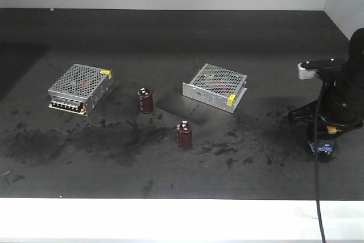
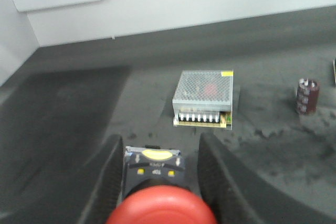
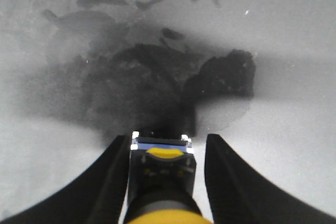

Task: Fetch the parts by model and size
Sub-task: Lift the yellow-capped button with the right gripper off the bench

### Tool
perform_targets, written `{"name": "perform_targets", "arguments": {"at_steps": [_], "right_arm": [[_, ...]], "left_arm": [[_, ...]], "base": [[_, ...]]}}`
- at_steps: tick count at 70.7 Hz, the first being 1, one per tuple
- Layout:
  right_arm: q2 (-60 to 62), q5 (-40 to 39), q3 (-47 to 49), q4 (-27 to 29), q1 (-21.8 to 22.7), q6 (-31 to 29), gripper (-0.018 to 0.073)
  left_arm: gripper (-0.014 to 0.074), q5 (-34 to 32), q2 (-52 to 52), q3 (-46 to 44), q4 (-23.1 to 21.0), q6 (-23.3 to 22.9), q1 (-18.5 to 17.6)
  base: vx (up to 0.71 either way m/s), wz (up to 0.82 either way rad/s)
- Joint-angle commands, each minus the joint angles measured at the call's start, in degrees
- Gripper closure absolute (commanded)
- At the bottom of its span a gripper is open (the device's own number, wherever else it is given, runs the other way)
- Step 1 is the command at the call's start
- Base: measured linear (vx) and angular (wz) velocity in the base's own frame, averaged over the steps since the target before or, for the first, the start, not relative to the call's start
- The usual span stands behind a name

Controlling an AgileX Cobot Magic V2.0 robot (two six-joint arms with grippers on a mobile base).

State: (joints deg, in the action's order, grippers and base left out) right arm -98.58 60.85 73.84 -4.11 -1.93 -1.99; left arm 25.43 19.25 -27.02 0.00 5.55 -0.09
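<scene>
The red-capped switch [image 2: 157, 203] sits between the fingers of my left gripper [image 2: 161, 137], cap toward the camera and its black base pointing away, held off the table. The left finger touches the base; a narrow gap shows at the right finger. The left gripper is out of the front view. The yellow-capped switch [image 3: 164, 166] sits the same way in my right gripper [image 3: 168, 137], pointing straight down at the table. In the front view the right gripper [image 1: 323, 143] is low at the table's right side, with the switch's blue base [image 1: 324, 148] just below it.
Two silver perforated boxes [image 1: 79, 88] [image 1: 215, 86] and two dark red capacitors [image 1: 146, 100] [image 1: 184, 134] stand mid-table. The left wrist view shows the left box [image 2: 203, 98] ahead and a capacitor [image 2: 307, 96]. A back wall and white front edge bound the dark, smudged table.
</scene>
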Motion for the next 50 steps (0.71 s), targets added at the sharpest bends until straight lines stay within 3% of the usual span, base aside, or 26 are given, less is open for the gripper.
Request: {"name": "perform_targets", "arguments": {"at_steps": [1, 20, 50], "right_arm": [[2.43, -1.22, 1.77, -0.24, 0.38, -0.19, 0.0571], [12.53, -10.12, -5.73, -0.3, 0.38, 1.17, 0.0568], [41.9, -28.29, -23.98, 1.5, 0.38, 1.3, 0.0568]], "left_arm": [[0.0601, -2.83, 0.51, -1.46, 0.0, -0.09, -0.54], [0.0601, -2.04, 0.51, -1.46, 0.0, -0.09, -0.54], [0.0601, -2.04, 0.51, -1.46, 0.0, -0.09, -0.54]], "base": [[0.0, 0.0], [0.0, 0.0], [0.0, 0.0]]}}
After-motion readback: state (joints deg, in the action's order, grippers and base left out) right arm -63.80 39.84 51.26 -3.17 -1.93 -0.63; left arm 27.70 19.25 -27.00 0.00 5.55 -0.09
